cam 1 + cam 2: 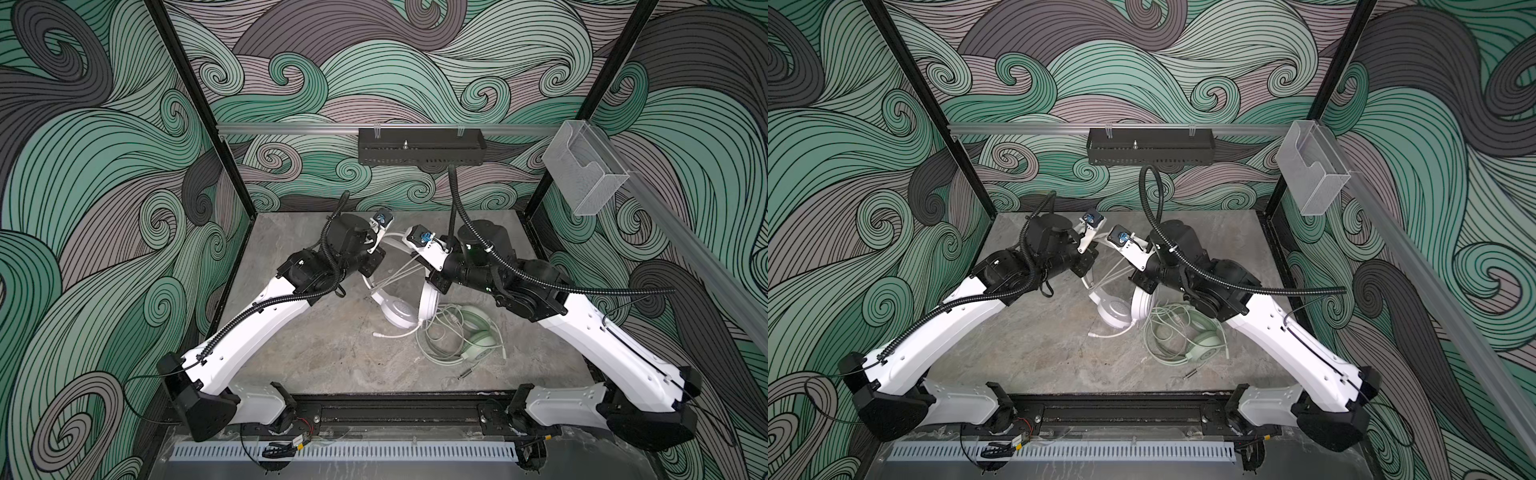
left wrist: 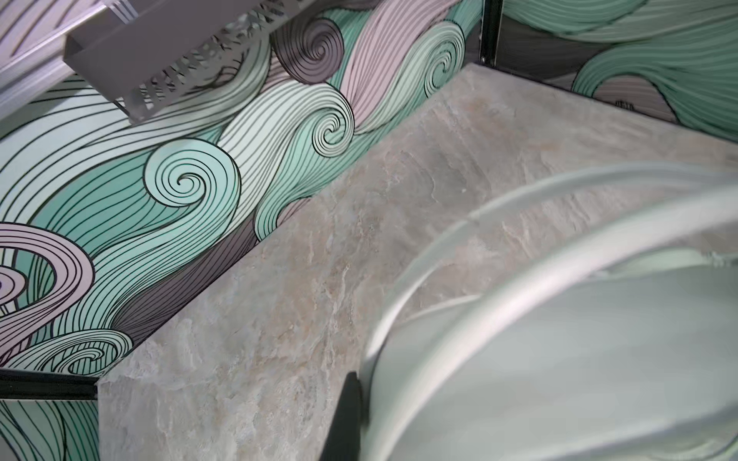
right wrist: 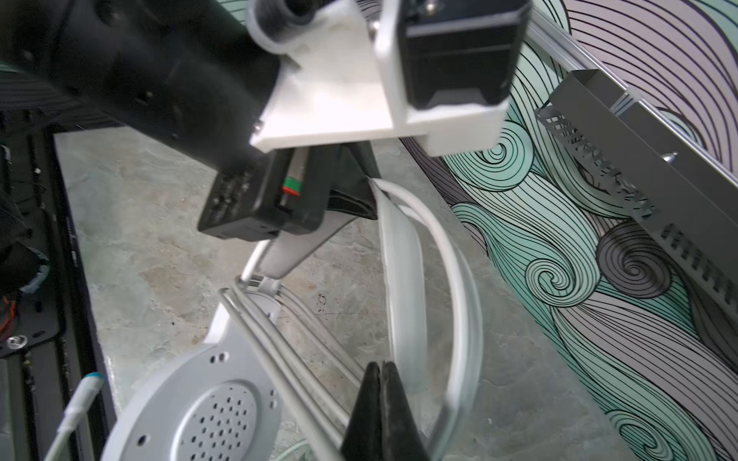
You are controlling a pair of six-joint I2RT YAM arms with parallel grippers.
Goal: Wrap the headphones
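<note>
The white headphones [image 1: 397,311] [image 1: 1115,311] hang in the air over mid-table, one perforated earcup [image 3: 215,415] facing up and the headband [image 3: 403,279] lifted. My left gripper [image 1: 376,259] [image 3: 365,191] is shut on that headband; in the left wrist view one black finger [image 2: 348,415] presses against the white band [image 2: 559,359]. My right gripper [image 1: 434,284] [image 3: 381,365] is shut, jaws touching, inside the headband arch. Several taut white cable strands [image 3: 279,359] run from the earcup hinge past its fingers; whether any is pinched is hidden. The mint green headphones [image 1: 478,332] [image 1: 1204,340] lie to the right amid their coiled cable.
A black perforated tray [image 1: 419,151] hangs on the back wall and a clear plastic box [image 1: 582,174] on the right rail. The white boom mic [image 1: 390,334] points left. A loose jack plug [image 1: 464,375] lies in front of the green set. A black rail [image 1: 395,411] borders the front.
</note>
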